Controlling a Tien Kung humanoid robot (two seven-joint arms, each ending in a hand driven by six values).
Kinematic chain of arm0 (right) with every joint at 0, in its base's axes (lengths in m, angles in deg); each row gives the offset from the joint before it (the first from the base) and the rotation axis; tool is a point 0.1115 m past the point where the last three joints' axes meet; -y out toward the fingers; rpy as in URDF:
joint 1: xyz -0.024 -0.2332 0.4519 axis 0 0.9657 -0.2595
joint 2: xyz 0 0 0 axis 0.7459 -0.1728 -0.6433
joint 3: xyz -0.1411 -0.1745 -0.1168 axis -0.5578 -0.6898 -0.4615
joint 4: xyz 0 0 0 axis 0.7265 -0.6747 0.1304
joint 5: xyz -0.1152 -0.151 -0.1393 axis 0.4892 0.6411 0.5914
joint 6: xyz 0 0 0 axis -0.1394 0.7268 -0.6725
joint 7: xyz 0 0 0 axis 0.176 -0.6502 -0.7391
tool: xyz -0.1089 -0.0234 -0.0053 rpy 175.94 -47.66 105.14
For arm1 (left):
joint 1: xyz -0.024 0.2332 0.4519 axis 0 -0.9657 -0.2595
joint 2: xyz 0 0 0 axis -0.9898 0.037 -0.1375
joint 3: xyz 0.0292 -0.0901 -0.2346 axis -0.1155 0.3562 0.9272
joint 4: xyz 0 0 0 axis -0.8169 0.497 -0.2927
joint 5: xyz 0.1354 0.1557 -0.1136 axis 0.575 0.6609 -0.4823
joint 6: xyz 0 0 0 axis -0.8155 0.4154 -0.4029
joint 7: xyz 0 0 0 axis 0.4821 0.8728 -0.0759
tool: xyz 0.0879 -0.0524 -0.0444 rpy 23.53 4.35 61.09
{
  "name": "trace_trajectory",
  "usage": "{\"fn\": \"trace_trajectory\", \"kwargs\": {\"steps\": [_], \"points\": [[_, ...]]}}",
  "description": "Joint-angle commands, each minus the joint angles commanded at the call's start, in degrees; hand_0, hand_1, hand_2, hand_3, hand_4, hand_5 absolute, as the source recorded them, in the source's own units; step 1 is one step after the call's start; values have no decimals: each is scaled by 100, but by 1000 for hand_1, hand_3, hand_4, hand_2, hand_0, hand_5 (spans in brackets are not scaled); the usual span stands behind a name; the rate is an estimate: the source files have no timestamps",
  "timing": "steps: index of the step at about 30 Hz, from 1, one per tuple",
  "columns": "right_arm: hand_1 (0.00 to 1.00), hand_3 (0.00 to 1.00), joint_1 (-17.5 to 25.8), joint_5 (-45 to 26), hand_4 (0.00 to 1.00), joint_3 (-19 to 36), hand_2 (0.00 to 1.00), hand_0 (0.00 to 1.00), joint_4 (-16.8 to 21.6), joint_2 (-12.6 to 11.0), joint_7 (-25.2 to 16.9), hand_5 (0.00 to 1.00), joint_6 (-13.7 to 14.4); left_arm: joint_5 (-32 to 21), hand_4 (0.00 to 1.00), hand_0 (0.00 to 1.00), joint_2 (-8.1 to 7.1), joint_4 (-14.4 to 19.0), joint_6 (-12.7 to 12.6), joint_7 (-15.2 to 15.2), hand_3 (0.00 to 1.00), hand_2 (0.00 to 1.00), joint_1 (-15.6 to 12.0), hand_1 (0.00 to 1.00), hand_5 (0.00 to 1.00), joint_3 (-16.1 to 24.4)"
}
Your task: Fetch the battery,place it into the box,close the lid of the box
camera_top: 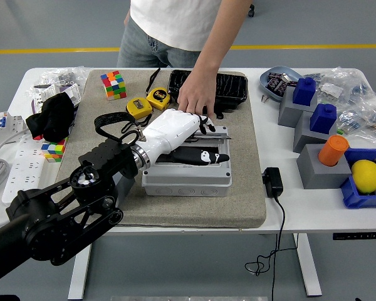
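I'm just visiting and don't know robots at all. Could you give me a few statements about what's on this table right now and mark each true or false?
1. The robot's left hand rests on the grey box. True.
2. A person's hand reaches down just behind the box. True.
3. The lemon lies on the beige mat. False: it sits in a blue bin at the right edge.
4. Two yellow tape measures lie on the mat. True.
5. The orange cylinder stands on a blue block. False: it stands on a grey block.

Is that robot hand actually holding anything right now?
No grasp. The left hand lies flat on the box's clear lid, pressing it down. A person's hand rests at the lid's far edge.
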Motion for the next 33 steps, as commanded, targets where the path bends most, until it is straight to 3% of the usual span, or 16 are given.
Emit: {"fn": "trace_trajectory", "kwargs": {"steps": [4, 8, 12, 15, 21, 22, 25, 27, 28, 33], "points": [[699, 751, 13, -17, 998, -20, 716, 753, -9, 1, -2, 983, 2, -42, 998, 286, -33, 90, 123, 63, 705, 615, -27, 175, 998, -117], [699, 751, 34, -35, 998, -45, 716, 753, -18, 9, -2, 983, 6, 110, 998, 286, -42, 148, 23, 0, 705, 615, -49, 175, 998, -121], [698, 753, 33, -23, 998, -29, 716, 753, -12, 10, -4, 982, 1, 227, 998, 295, -52, 255, -105, -84, 703, 606, -87, 188, 998, 35], [698, 753, 29, -19, 998, -23, 716, 753, -10, 9, -6, 982, 0, 90, 998, 295, -49, 515, -106, -215, 703, 606, -179, 188, 998, 309], [698, 752, 22, -24, 998, -21, 716, 753, -15, 19, -6, 982, 2, -1360, 998, 309, 89, 939, 207, -759, 694, 595, -503, 212, 998, 1315], [699, 752, 19, -21, 998, -15, 716, 753, -14, 20, -6, 981, 1, -1584, 998, 441, 110, 975, 276, -774, 672, 595, -542, 495, 998, 1475], [699, 752, 18, -12, 998, 7, 716, 753, -11, 28, -6, 981, 0, -2329, 998, 441, 210, 953, 534, -810, 672, 595, -684, 495, 998, 2042], [699, 752, 18, -16, 998, 8, 716, 753, -13, 33, -5, 981, 0, -2813, 998, 441, 268, 869, 510, -937, 672, 595, -774, 495, 998, 2399], [698, 751, 19, -17, 998, 11, 716, 753, -13, 35, -5, 981, 0, -3073, 998, 672, 292, 832, 485, -999, 684, 671, -810, 705, 909, 2568], [698, 751, 11, -14, 998, 34, 716, 753, -9, 42, -8, 981, 3, -4265, 998, 672, 359, 753, 280, -1230, 684, 671, -1052, 705, 909, 3417]]}}
